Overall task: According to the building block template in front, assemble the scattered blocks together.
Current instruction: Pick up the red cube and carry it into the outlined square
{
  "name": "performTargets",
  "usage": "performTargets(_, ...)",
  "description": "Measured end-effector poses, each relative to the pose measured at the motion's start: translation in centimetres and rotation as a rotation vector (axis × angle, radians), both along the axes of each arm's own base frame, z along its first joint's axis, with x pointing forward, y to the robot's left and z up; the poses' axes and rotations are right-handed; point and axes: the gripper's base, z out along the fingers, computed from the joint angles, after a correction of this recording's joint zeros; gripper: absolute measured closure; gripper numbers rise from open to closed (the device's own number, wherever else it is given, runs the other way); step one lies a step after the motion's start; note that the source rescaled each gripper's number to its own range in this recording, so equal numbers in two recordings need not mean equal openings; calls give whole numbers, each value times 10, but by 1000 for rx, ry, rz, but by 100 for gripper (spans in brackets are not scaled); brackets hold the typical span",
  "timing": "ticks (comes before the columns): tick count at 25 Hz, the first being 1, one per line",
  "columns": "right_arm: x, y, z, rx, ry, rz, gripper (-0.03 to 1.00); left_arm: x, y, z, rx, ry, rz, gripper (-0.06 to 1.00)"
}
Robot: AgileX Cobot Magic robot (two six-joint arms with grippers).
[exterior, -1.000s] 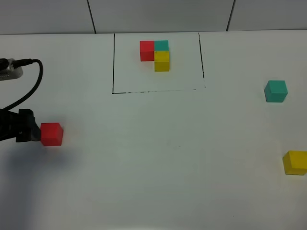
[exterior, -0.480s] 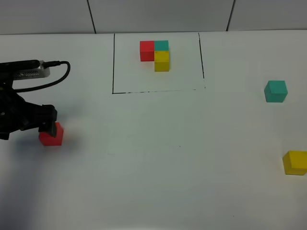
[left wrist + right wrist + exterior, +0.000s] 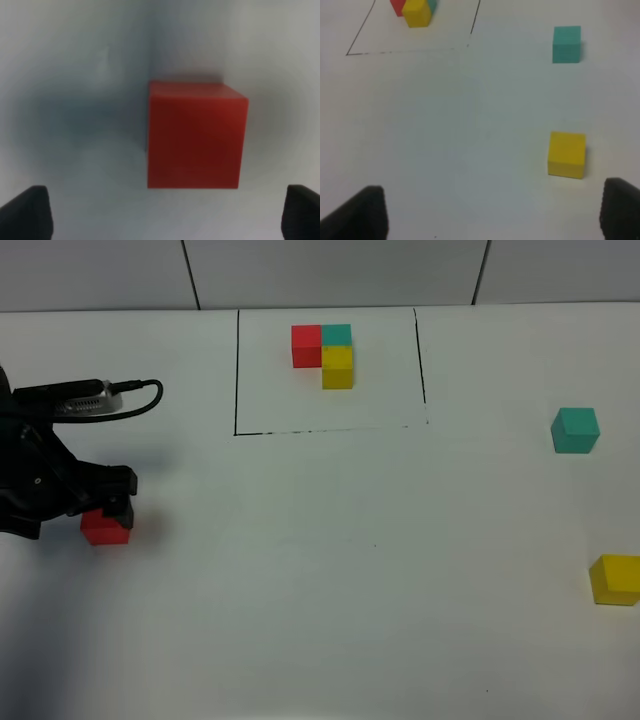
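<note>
The building block template [image 3: 322, 355] is an L of red, teal and yellow cubes inside a black drawn rectangle at the table's far middle; it also shows in the right wrist view [image 3: 415, 11]. The scattered red cube [image 3: 103, 530] lies on the table at the left. My left gripper [image 3: 108, 506] hangs right over it, open. In the left wrist view the red cube [image 3: 195, 135] sits ahead of the left gripper [image 3: 162, 215], untouched. The teal cube [image 3: 575, 430] and yellow cube [image 3: 613, 579] lie at the right. My right gripper [image 3: 495, 220] is open, short of the yellow cube [image 3: 566, 154] and teal cube [image 3: 566, 44].
The left arm's black cable [image 3: 120, 400] loops above the gripper. The white table [image 3: 360, 570] ends at a tiled wall [image 3: 330, 270] at the back. The black frame line [image 3: 330, 428] runs along the template's near side.
My left arm has swung right and forward, from beside the red cube to over it, now covering its top. The cubes have not moved.
</note>
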Motion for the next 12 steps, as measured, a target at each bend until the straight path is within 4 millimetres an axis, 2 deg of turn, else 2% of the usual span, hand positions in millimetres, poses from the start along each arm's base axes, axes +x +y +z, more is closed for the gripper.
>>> performTargets(12, 0, 0, 0, 1, 0, 0, 21, 5, -15, -5, 5, -39, -55, -1)
